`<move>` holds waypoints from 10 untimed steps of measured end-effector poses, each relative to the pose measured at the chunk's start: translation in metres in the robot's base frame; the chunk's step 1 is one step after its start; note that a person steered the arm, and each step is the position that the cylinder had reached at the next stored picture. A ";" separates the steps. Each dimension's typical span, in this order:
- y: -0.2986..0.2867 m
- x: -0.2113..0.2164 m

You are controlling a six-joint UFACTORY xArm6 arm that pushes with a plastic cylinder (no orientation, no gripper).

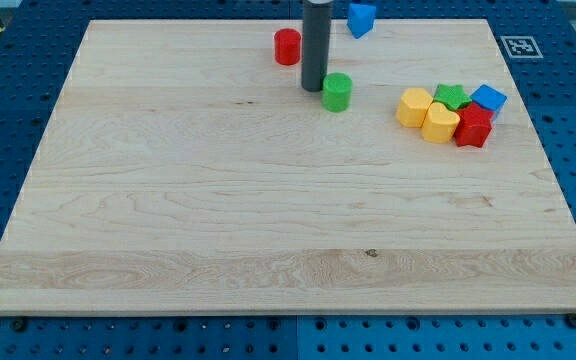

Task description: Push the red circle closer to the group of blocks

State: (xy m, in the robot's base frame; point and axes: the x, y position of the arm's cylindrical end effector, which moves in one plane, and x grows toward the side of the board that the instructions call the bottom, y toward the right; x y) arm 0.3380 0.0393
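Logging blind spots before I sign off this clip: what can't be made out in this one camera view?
- My tip: whether it touches the green cylinder beside it cannot be told.
- Rod: its upper part is cut off by the view's top.
- Green block in the cluster: partly hidden by the yellow blocks, shape unclear.
- Red block: shape unclear.
- Red circle: fully visible, left of the rod.

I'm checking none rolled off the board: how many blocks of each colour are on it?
Red: 2, the red circle and a red block
Green: 2
Blue: 2
Yellow: 2
Total: 8
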 end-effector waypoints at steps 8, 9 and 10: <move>-0.134 -0.126; -0.095 -0.120; -0.052 -0.094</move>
State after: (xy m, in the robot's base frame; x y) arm 0.2437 -0.0130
